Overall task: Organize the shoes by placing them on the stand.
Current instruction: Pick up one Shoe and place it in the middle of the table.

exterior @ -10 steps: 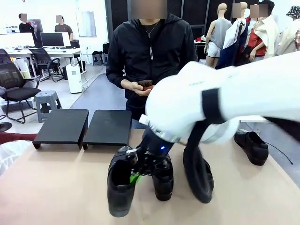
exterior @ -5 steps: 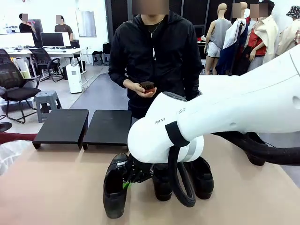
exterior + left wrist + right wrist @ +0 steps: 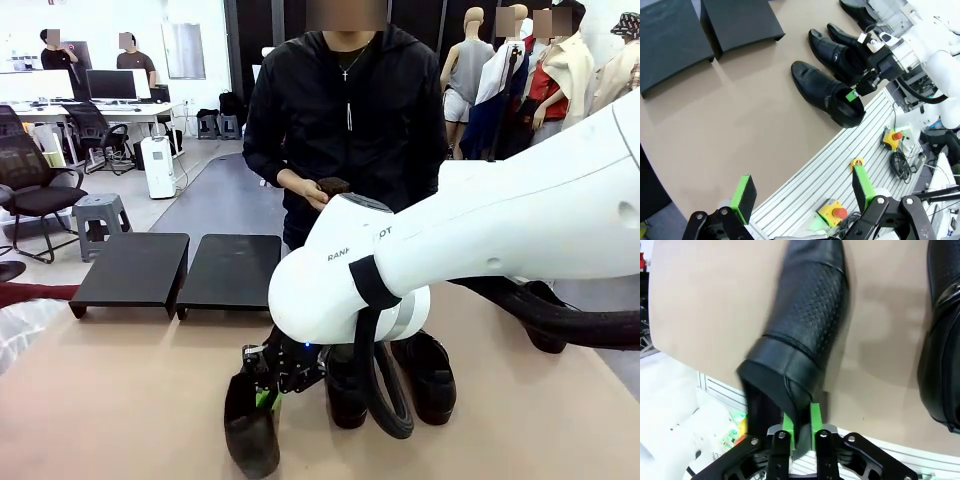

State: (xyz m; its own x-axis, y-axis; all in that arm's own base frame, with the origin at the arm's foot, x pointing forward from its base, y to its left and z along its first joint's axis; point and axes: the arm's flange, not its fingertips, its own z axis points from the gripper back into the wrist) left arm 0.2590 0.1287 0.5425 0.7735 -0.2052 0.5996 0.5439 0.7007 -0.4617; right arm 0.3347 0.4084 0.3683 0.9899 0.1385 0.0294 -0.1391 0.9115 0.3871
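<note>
My right gripper (image 3: 266, 397) is shut on the heel rim of a glossy black shoe (image 3: 252, 428) at the table's near edge. In the right wrist view its green pads (image 3: 815, 423) pinch that rim and the shoe (image 3: 810, 305) points away, toe on the table. The left wrist view shows this shoe (image 3: 826, 91) with its heel at the table's edge. Two more shoes (image 3: 346, 392) (image 3: 432, 375) stand just right of it. The black stand (image 3: 135, 268), with its second section (image 3: 232, 270), sits at the far left. My left gripper (image 3: 802, 192) hangs open, high above the near edge.
A person in a black jacket (image 3: 345, 130) stands at the far side, holding a small dark object in one hand (image 3: 322, 190). My right arm's white body (image 3: 480, 250) and black cable (image 3: 385, 400) cover the table's right half. Bare tabletop (image 3: 110, 390) lies between the stand and the near edge.
The right arm has drawn the held shoe toward the near edge, so it now looks shorter and lower in the picture. The person has shifted slightly to the right.
</note>
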